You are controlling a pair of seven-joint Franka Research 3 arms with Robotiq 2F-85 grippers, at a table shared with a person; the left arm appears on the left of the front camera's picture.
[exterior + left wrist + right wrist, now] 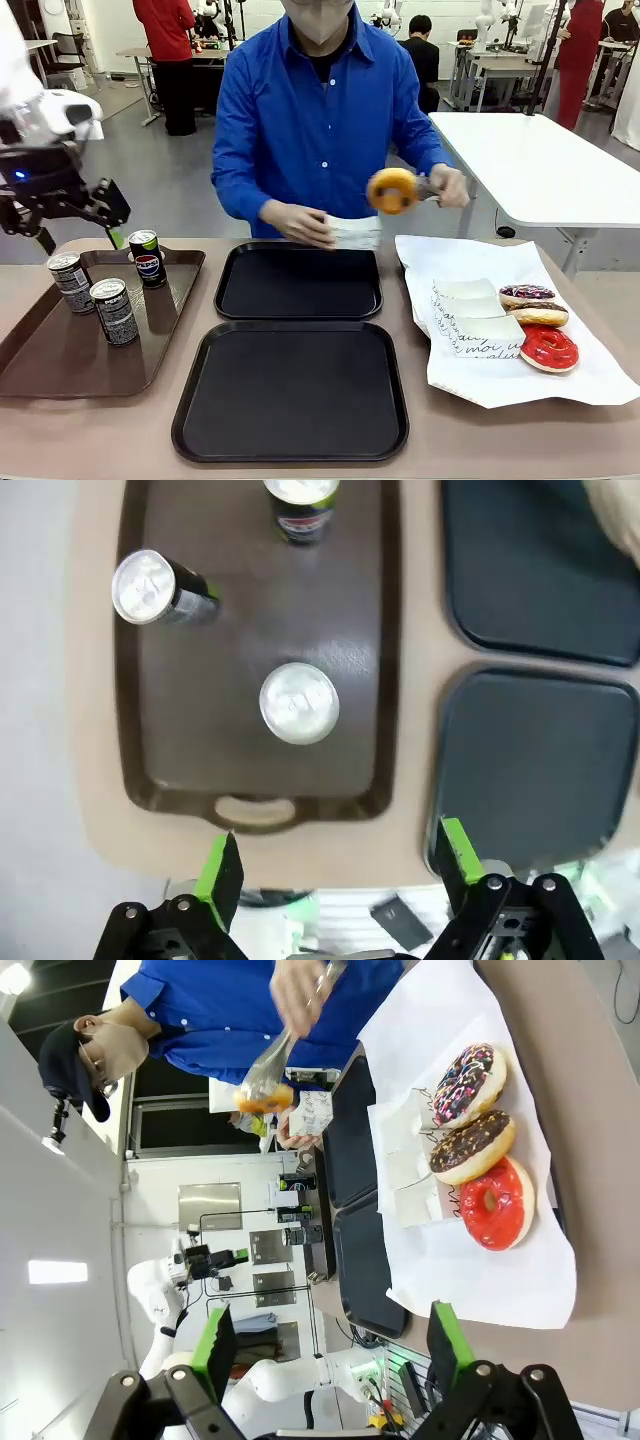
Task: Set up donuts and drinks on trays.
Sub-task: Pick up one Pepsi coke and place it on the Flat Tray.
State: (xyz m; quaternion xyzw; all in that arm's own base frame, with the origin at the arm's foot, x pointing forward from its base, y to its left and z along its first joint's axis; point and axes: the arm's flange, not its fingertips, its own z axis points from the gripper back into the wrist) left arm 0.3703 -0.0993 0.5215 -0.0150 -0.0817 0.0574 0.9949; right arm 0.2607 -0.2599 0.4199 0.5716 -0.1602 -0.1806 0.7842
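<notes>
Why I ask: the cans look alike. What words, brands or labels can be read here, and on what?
"PEPSI": on the logo of the black can at the far end of the brown tray.
Grey cans: pale lettering, too small to read.
Paper sleeves: black cursive script, too blurred to read with certainty.

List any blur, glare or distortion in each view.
Front view: sharp, except the donut held in tongs, smeared by motion. Left wrist view: soft throughout, pale sheen on the brown tray. Right wrist view: rolled sideways, tongs blurred.
</notes>
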